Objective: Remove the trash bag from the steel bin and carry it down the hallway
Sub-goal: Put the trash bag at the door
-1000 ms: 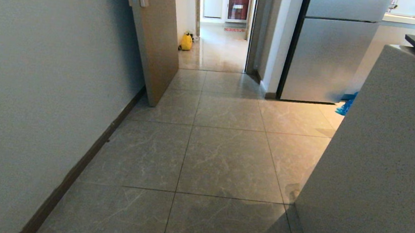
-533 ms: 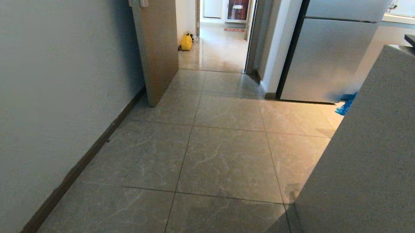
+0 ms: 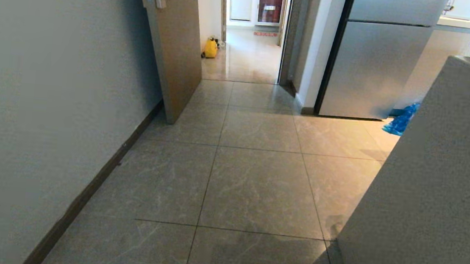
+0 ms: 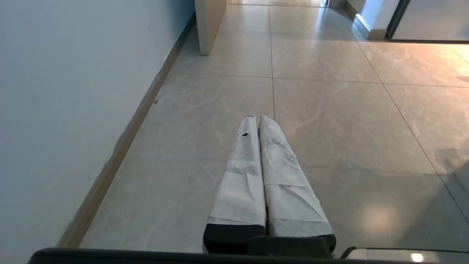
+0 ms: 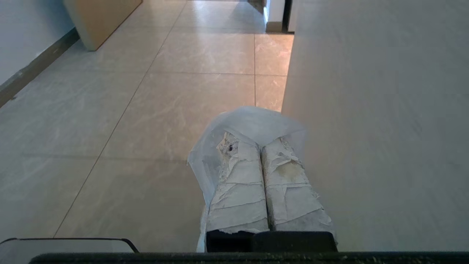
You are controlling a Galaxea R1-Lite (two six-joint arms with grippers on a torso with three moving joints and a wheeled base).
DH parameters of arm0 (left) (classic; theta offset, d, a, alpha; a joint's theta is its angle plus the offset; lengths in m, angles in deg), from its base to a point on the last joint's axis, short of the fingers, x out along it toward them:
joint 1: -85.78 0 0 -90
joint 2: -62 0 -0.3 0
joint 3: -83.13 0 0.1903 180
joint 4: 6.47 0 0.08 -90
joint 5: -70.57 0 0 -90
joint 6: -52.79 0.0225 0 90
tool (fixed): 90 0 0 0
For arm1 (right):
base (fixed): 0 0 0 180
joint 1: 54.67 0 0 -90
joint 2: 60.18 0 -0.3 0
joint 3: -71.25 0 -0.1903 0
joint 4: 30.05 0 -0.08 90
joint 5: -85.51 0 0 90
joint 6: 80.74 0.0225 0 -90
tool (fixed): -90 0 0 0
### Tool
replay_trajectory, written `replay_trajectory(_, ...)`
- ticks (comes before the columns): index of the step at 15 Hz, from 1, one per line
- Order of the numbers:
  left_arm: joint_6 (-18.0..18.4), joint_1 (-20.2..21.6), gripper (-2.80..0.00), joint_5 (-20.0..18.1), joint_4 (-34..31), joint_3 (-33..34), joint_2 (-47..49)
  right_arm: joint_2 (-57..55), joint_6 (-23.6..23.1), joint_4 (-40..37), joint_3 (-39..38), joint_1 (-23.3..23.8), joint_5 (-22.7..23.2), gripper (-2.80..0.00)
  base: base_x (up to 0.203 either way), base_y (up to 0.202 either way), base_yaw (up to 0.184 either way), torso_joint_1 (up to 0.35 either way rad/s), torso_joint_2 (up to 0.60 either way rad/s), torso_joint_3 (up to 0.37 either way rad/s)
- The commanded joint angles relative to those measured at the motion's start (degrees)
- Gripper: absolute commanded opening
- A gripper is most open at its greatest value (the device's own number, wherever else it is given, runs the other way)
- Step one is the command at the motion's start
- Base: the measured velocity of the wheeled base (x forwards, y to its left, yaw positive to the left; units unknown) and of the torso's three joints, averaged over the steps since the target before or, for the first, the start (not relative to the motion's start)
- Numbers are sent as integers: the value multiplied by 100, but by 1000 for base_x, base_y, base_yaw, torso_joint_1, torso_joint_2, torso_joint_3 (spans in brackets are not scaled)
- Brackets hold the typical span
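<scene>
Bag-out step looks done: no steel bin in any view, and the trash bag (image 5: 249, 126) is pinched in the right gripper (image 5: 261, 145), white film draped round its clenched tips, low over the hallway (image 3: 256, 185) floor beside the grey counter (image 3: 434, 187). Carry part is what's left, w/ the open doorway (image 3: 252, 31) far ahead. Left gripper (image 4: 256, 117) is closed & empty, pointing fwd and low over the tiles near the wall (image 4: 73, 91); neither arm shows in head view.

The trash bag (image 5: 253, 124) hangs mostly hidden beneath the right claw (image 5: 261, 146).
</scene>
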Motion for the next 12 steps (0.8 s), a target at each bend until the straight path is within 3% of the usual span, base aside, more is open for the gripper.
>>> replay_trajectory(1,-2,0,-280,-4,0,0,0,-7,-6,2,0,0,2,-280,192,0,-3,3,2,2)
replay_trajectory(12,-2,0,-280,-4,0,0,0,-7,-6,2,0,0,2,-280,191,0,1,1,3,2)
